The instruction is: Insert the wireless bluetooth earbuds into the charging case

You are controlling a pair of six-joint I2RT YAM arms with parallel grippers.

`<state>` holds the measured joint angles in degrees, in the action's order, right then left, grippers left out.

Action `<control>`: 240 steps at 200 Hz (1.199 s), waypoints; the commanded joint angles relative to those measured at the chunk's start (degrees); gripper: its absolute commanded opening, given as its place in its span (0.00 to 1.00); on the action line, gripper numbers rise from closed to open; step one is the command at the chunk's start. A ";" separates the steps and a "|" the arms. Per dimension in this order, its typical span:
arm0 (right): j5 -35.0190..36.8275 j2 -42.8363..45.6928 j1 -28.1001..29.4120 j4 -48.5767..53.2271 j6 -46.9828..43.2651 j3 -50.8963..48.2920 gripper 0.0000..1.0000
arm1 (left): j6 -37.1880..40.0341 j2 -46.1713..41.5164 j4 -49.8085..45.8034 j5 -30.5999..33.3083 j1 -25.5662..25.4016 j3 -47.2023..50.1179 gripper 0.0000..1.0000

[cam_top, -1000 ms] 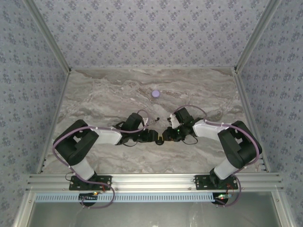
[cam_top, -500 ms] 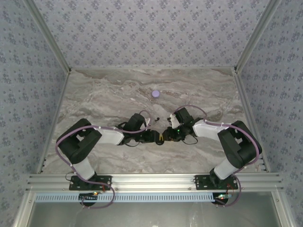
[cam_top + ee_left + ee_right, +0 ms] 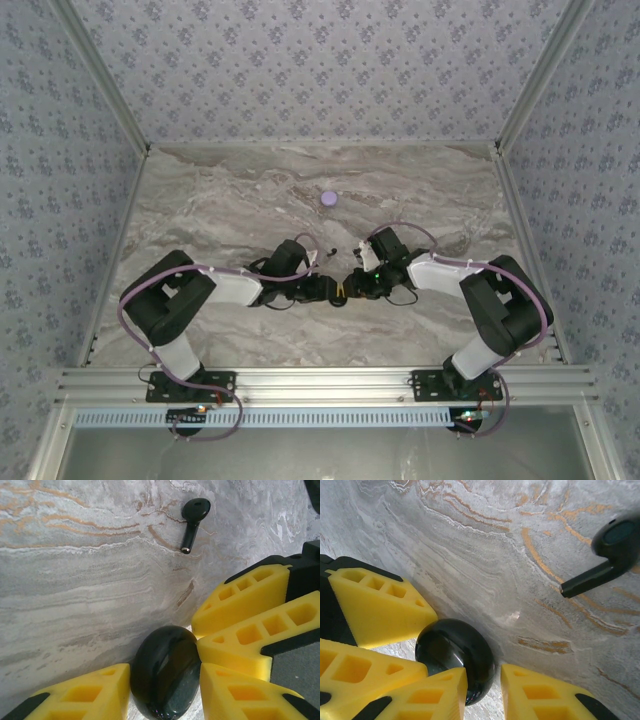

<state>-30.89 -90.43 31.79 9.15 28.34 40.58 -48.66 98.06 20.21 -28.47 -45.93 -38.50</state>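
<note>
Left hand (image 3: 165, 680) clamps the glossy black oval charging case (image 3: 164, 672) on the grey marble tabletop (image 3: 75, 580); right hand (image 3: 484, 680) touches it, grip indeterminate; a black stemmed earbud (image 3: 192, 517) lies apart.

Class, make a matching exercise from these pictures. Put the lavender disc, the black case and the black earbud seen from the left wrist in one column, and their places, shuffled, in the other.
Things
1. lavender disc
2. black case
3. black earbud

Places
A. lying free on the table, just ahead of the grippers
B. wedged between yellow fingers
C. far from both grippers, toward the back wall

Pairs: 1-C, 2-B, 3-A
</note>
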 commanded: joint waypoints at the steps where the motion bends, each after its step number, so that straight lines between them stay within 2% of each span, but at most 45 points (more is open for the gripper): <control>1: 0.29 -1.26 0.29 -0.02 0.71 -0.54 0.26 | -1.44 1.87 -1.12 -4.93 -1.77 -0.58 0.40; 62: -0.47 -1.03 0.21 -1.37 1.41 -1.00 0.24 | -1.92 1.69 -0.98 -5.12 -1.77 -0.70 0.35; 113: -1.17 -0.93 0.08 -2.56 2.24 -1.42 0.18 | -2.14 0.65 -1.12 -4.62 -1.87 -0.73 0.36; 176: -1.84 -0.61 -0.35 -3.78 2.93 -2.17 0.15 | -2.66 0.62 -0.96 -4.06 -1.87 -0.61 0.43; 240: -1.97 0.05 -0.60 -4.30 3.39 -2.70 0.15 | -3.32 1.26 -0.68 -3.64 -1.88 -0.58 0.38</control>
<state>-32.45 -90.43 31.14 4.89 30.89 38.30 -51.62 98.74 20.51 -30.98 -47.51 -38.65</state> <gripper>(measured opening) 0.148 0.389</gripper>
